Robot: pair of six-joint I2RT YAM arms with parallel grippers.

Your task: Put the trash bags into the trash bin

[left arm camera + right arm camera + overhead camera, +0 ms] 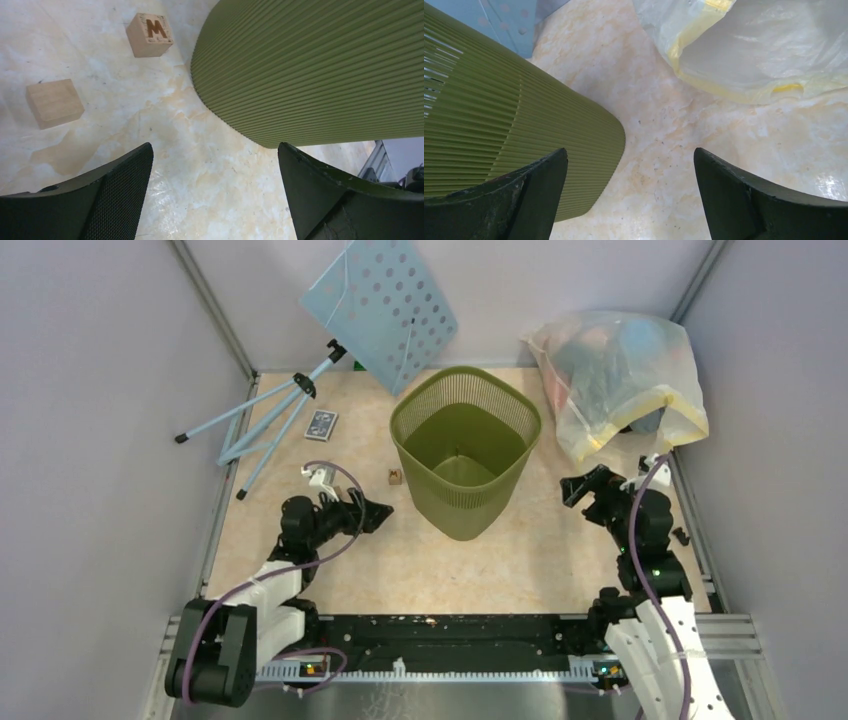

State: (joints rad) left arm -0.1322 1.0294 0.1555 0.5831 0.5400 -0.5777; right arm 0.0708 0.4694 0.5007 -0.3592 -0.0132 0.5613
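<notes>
Left claw (380,513) and right claw (572,490) hang spread and empty beside the bin (460,505); no black bag shows, and the clear bag (620,380) is the one to put in the bin.

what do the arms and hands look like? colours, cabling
Left arm, right arm: black links, white housings near bases, purple cables looped alongside. Left hand, right hand: black, two broad tapered fingers, mesh-textured pad on a left one. Green lights on right arm.
</notes>
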